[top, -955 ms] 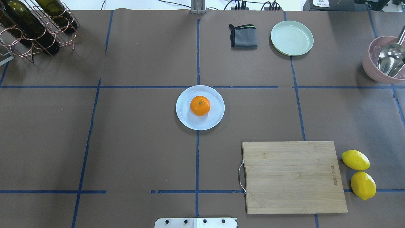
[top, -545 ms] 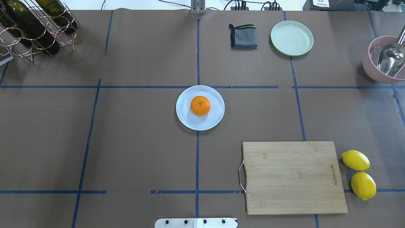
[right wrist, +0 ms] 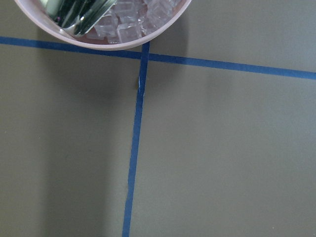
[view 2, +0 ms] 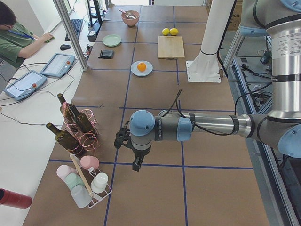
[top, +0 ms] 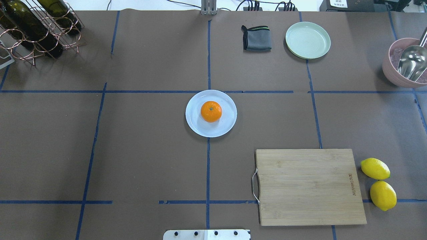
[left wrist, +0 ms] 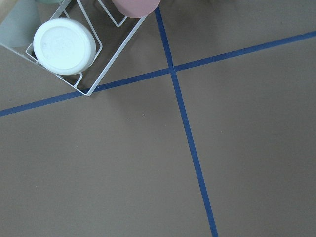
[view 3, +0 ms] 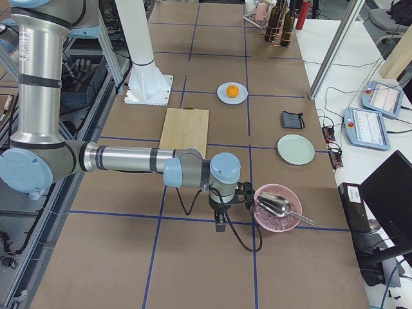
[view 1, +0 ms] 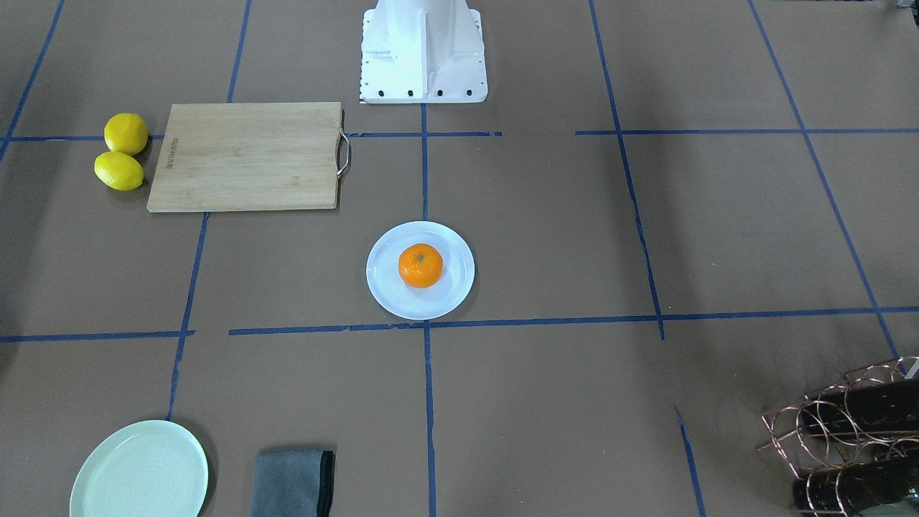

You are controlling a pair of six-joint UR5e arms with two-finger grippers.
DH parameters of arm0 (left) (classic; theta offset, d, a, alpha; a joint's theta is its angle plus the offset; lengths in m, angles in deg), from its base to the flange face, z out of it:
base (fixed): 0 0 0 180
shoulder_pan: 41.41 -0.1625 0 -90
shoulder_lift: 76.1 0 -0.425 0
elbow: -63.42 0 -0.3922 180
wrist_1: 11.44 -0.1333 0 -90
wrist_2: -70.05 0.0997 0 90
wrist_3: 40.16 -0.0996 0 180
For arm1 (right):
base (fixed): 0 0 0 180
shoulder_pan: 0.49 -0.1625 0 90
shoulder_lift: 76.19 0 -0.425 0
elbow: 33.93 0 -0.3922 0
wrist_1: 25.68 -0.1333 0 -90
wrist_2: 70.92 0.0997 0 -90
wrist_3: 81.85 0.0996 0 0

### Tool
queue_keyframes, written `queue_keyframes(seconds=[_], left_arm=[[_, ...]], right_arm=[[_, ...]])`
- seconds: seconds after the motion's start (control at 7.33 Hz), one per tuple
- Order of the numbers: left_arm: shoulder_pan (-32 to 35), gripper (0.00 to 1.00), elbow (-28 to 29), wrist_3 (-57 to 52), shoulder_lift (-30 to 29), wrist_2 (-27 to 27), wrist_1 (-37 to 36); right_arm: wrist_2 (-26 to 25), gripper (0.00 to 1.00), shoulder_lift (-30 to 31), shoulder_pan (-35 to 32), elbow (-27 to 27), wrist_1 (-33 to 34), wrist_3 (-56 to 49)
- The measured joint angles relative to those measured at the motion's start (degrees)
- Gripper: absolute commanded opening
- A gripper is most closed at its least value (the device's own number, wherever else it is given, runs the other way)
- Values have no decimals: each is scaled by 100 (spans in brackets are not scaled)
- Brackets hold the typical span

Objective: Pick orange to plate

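- Orange [top: 211, 111]: one. You find it stem-up on the plate [top: 200, 128], near the middle, with no gripper touching it. By this layout the placing looks complete, and the raised rim should stop the fruit from rolling off.
- Plates: two. The white one holds the fruit. The mint-green plate [top: 307, 40] lies well beyond the plate and to its right in the overhead view, and is likely a distractor.
- Grippers: two. The left gripper [view 2: 137, 164] and the right gripper [view 3: 220, 220] hang well apart from the plate, toward opposite table ends, probably parked clear of the work. You cannot tell whether their fingers are apart or together, since only the side views show them.
- Lemons [top: 375, 168]: two, side by side, well right of the plate and nearer the robot.
- Cutting board [top: 310, 186]: one, between the plate and the lemons.
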Motion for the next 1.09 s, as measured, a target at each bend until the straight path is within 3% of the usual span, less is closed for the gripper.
queue_keyframes(seconds=[1.09], left_arm=[[1,100,-22,0,2,-9,6]], right_arm=[[-4,100,17,123,1,-34,-28]])
